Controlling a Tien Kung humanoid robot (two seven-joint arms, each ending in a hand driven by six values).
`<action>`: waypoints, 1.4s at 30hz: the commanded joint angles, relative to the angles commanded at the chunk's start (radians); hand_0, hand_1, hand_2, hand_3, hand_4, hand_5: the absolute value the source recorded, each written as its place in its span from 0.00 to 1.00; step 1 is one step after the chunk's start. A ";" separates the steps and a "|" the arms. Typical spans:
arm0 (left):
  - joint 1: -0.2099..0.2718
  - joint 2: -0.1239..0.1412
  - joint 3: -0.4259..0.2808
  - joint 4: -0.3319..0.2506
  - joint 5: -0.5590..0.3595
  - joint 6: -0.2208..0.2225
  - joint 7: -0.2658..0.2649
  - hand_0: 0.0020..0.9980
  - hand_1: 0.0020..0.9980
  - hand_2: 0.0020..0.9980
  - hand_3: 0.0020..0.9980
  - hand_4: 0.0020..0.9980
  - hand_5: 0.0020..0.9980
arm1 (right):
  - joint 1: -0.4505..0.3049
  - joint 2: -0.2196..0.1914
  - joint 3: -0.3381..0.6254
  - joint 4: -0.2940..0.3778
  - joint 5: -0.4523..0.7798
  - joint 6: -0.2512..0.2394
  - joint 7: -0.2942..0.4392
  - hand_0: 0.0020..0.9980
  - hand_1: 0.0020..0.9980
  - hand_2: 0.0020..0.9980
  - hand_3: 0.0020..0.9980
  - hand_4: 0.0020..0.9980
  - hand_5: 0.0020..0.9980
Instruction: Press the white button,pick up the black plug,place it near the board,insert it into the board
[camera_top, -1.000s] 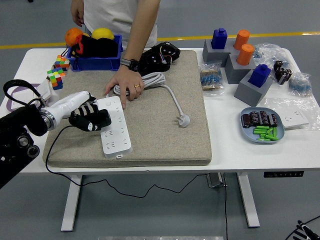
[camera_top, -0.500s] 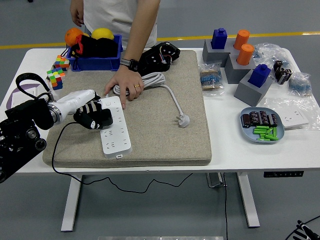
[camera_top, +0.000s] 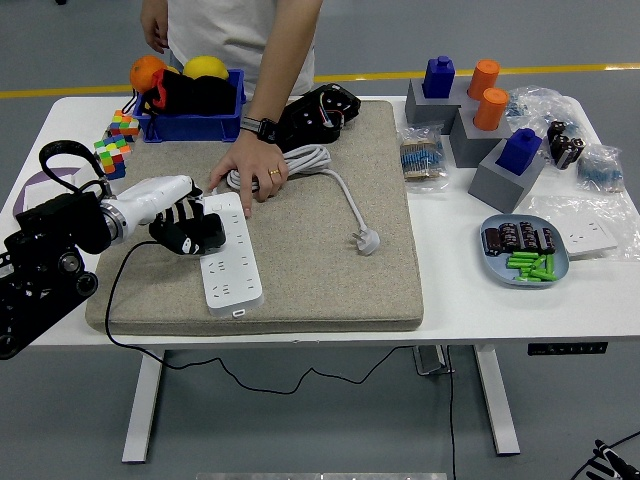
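Observation:
A white power strip (camera_top: 232, 262) lies lengthwise on the beige mat (camera_top: 330, 285). My left hand (camera_top: 190, 232) is over the strip's left edge near its far end, with its black fingers curled around something black that looks like the black plug. A black cable (camera_top: 108, 300) runs from the hand across the mat and off the table's front edge. A person's hand (camera_top: 250, 172) rests on the strip's far end and on the coiled white cable (camera_top: 300, 160). That cable ends in a white plug (camera_top: 368, 240) lying on the mat.
A blue bin (camera_top: 190, 125) with fruit and colourful cubes (camera_top: 112, 150) stand at the back left. Grey blocks with blue and orange pegs (camera_top: 480, 125), bags of parts and a blue plate (camera_top: 525, 255) fill the right side.
My left hand has moved a little up the strip toward its far end, and the arm has come further in over the table. The person's hand has stayed put.

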 joint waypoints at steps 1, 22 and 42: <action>-0.001 -0.003 0.001 0.001 0.010 0.000 0.004 0.38 0.40 0.33 0.45 0.73 0.00 | 0.000 0.000 0.000 0.000 0.000 0.000 0.000 0.71 0.69 0.68 0.62 0.74 0.46; -0.049 -0.020 0.079 0.009 0.092 0.006 0.029 0.38 0.39 0.33 0.45 0.72 0.00 | 0.001 0.001 0.004 0.001 0.000 0.000 0.001 0.71 0.69 0.68 0.61 0.74 0.46; -0.094 -0.022 0.176 0.038 0.064 -0.009 0.047 0.36 0.38 0.32 0.43 0.72 0.00 | 0.000 0.001 0.004 -0.001 0.001 0.001 0.001 0.71 0.69 0.68 0.61 0.74 0.46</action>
